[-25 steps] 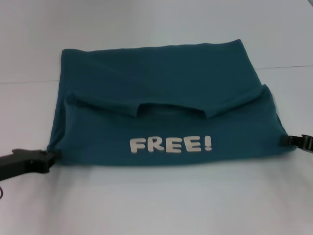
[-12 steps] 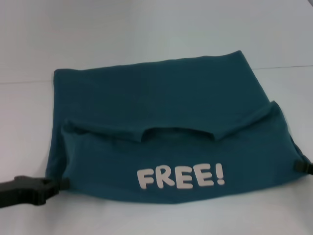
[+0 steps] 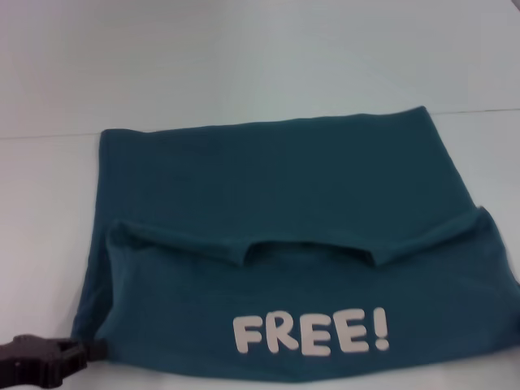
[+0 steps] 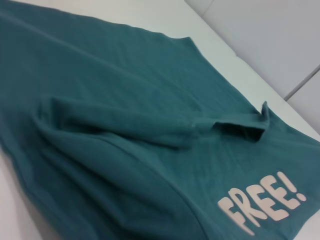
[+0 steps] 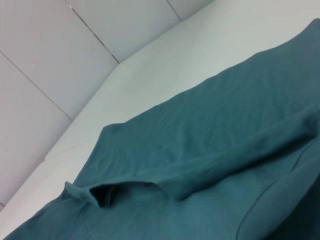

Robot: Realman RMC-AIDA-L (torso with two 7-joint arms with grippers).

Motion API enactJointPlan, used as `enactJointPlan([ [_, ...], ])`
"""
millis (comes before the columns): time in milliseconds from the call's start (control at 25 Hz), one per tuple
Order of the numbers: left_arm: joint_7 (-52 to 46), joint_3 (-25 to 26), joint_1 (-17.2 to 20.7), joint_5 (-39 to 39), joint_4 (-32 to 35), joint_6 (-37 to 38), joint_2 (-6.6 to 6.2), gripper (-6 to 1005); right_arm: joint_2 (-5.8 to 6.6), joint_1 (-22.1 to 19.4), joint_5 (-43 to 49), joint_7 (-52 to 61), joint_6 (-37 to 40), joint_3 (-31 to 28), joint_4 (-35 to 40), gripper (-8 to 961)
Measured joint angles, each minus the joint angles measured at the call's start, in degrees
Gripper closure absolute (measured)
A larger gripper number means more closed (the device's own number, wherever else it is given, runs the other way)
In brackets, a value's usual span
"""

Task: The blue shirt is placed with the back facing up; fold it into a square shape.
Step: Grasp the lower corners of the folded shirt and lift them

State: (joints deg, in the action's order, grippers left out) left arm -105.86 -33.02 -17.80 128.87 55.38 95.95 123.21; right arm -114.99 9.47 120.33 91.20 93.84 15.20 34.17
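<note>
Head view: left gripper pinches the shirt's near-left corner mid-fold, right gripper unseen; next, lay it flat.

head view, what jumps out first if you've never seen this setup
The blue shirt fills most of the white table, its near part doubled over so the collar and sleeve edges cross its middle. White letters reading FREE! stand out on that folded flap, near its front edge. The black left gripper sits at the shirt's near left corner; the right gripper is out of view.
</note>
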Motion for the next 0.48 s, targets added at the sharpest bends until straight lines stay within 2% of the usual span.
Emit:
enactJointPlan([
  [200,0.93,1.3,0.78,0.77,0.0,2.43,-0.05,972,-0.64,-3.4,0.09,-3.03,3.16,-1.88,0.02,911],
  [480,3.2,2.08,2.55,1.23,-0.31,6.04,0.54,973,-1.48,-6.75,0.17,-5.36,5.52,-3.91,0.02,911],
])
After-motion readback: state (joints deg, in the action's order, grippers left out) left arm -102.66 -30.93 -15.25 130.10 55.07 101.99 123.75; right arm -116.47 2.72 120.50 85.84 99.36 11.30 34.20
